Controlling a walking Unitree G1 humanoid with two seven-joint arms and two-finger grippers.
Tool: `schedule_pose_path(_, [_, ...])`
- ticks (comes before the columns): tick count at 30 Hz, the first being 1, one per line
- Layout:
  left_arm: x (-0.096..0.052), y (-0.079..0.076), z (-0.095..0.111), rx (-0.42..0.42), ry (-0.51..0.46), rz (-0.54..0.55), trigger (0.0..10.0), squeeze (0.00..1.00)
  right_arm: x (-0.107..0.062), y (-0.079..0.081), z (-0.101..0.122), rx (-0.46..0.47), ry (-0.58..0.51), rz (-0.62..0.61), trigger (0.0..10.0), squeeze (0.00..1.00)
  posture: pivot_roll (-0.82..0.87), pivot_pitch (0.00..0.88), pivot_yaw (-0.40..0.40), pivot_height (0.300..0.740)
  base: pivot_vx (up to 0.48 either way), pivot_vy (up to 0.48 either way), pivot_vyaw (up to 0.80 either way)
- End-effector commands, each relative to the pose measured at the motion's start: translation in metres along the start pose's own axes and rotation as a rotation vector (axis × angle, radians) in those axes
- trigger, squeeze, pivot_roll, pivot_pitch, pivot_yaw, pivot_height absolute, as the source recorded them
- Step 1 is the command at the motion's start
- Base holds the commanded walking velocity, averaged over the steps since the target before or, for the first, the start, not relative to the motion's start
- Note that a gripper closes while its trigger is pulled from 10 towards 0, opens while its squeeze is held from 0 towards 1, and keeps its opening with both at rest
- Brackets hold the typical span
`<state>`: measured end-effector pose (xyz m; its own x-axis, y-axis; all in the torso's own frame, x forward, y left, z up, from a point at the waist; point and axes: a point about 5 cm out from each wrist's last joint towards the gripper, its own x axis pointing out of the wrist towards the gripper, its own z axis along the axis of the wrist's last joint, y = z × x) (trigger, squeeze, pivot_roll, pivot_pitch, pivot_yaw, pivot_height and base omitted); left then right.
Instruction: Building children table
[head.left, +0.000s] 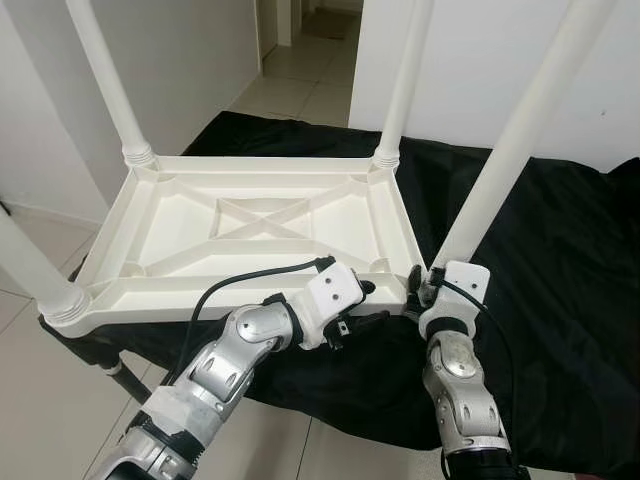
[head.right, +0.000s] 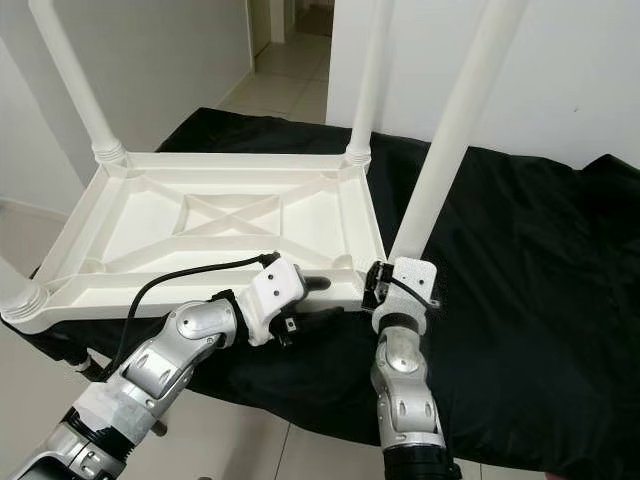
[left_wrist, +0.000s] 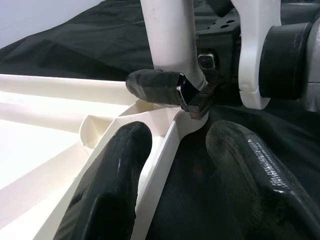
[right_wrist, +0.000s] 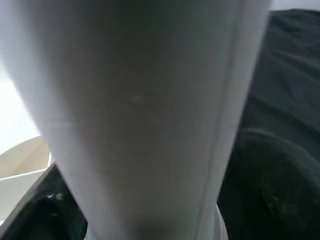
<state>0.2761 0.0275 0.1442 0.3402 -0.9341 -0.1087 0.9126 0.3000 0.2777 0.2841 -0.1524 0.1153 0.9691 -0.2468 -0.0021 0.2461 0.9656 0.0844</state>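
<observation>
Both grippers work at the near right corner of the upturned white table.

The right gripper (head.left: 425, 285) is clamped on the base of the near right leg (head.left: 510, 150), its fingers either side of the white tube right where it meets the corner socket; in the right wrist view the leg (right_wrist: 145, 110) sits tight against the camera with a black finger (right_wrist: 272, 190) beside it. The left gripper (left_wrist: 172, 170) stands spread, one finger inside the tabletop's rim (left_wrist: 160, 165) and the other outside over the cloth, straddling the near edge just left of that corner. The tabletop (head.left: 250, 225) lies underside up, ribs showing, on a black cloth (head.left: 560, 260) spread over a low surface. Three other legs rise from it: far left (head.left: 105, 80), far right (head.left: 405, 85) and near left (head.left: 30, 265). Beyond, a tiled floor (head.left: 300, 85) leads to a doorway.
</observation>
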Motion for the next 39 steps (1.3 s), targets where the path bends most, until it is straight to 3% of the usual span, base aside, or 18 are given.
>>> schedule_pose_path(1, [-0.001, -0.003, -0.002, -0.005, 0.009, -0.035, 10.0, 0.0, -0.004, 0.001, -0.003, 0.031, 0.003, 0.022, 10.0, 1.0, -0.03, 0.038, -0.025, 0.74, 0.0, 0.0, 0.0])
schedule_pose_path(2, [-0.001, -0.003, -0.002, -0.004, 0.008, -0.036, 10.0, 0.0, -0.004, 0.0, -0.003, 0.024, -0.007, 0.048, 10.0, 0.26, -0.03, 0.038, -0.025, 0.74, 0.0, 0.0, 0.0])
schedule_pose_path(3, [-0.001, -0.003, -0.002, -0.004, 0.008, -0.036, 10.0, 0.0, -0.004, -0.002, -0.003, 0.017, -0.014, 0.068, 10.0, 0.0, -0.03, 0.038, -0.025, 0.74, 0.0, 0.0, 0.0])
schedule_pose_path(11, [-0.001, -0.002, -0.002, -0.002, 0.008, -0.036, 10.0, 0.0, -0.006, -0.006, -0.004, 0.007, -0.021, 0.168, 10.0, 0.0, -0.03, 0.039, -0.019, 0.74, 0.0, 0.0, 0.0])
schedule_pose_path(16, [-0.001, -0.001, -0.002, 0.0, 0.011, -0.039, 10.0, 0.0, -0.003, -0.024, 0.003, -0.055, -0.082, 0.374, 10.0, 0.0, -0.03, 0.035, -0.013, 0.74, 0.0, 0.0, 0.0])
schedule_pose_path(20, [-0.002, -0.001, -0.002, 0.002, 0.013, -0.043, 10.0, 0.0, 0.0, -0.028, 0.01, -0.076, -0.115, 0.479, 10.0, 0.0, -0.04, 0.032, -0.008, 0.74, 0.0, 0.0, 0.0])
schedule_pose_path(28, [-0.004, -0.001, -0.004, 0.011, 0.022, -0.058, 10.0, 0.0, 0.013, -0.027, 0.015, -0.138, -0.116, 0.649, 10.0, 0.0, -0.03, 0.027, -0.002, 0.74, 0.0, 0.0, 0.0])
schedule_pose_path(32, [-0.004, -0.001, -0.004, 0.012, 0.023, -0.057, 10.0, 0.0, 0.015, -0.026, 0.014, -0.153, -0.111, 0.676, 10.0, 0.0, -0.03, 0.026, -0.003, 0.74, 0.0, 0.0, 0.0])
schedule_pose_path(33, [-0.004, 0.0, -0.003, 0.013, 0.023, -0.056, 10.0, 0.0, 0.017, -0.025, 0.013, -0.163, -0.103, 0.702, 6.1, 0.0, -0.03, 0.025, -0.004, 0.74, 0.0, 0.0, 0.0])
schedule_pose_path(34, [-0.004, 0.0, -0.003, 0.013, 0.023, -0.056, 10.0, 0.0, 0.017, -0.025, 0.013, -0.163, -0.103, 0.702, 6.1, 0.0, -0.03, 0.025, -0.004, 0.74, 0.0, 0.0, 0.0])
schedule_pose_path(35, [-0.004, 0.0, -0.003, 0.015, 0.022, -0.054, 10.0, 0.0, 0.019, -0.025, 0.012, -0.173, -0.092, 0.723, 1.5, 0.0, -0.02, 0.023, -0.006, 0.74, 0.0, 0.0, 0.0])
schedule_pose_path(36, [-0.004, 0.0, -0.003, 0.015, 0.022, -0.054, 10.0, 0.0, 0.019, -0.025, 0.012, -0.173, -0.092, 0.723, 1.5, 0.0, -0.02, 0.023, -0.006, 0.74, 0.0, 0.0, 0.0])
schedule_pose_path(37, [-0.004, 0.001, -0.003, 0.017, 0.022, -0.051, 10.0, 0.0, 0.019, -0.025, 0.009, -0.18, -0.077, 0.741, 0.0, 0.0, -0.02, 0.022, -0.01, 0.74, 0.0, 0.0, 0.0])
schedule_pose_path(39, [-0.004, 0.001, -0.003, 0.017, 0.022, -0.051, 10.0, 0.0, 0.019, -0.025, 0.009, -0.18, -0.077, 0.741, 0.0, 0.0, -0.02, 0.022, -0.01, 0.74, 0.0, 0.0, 0.0])
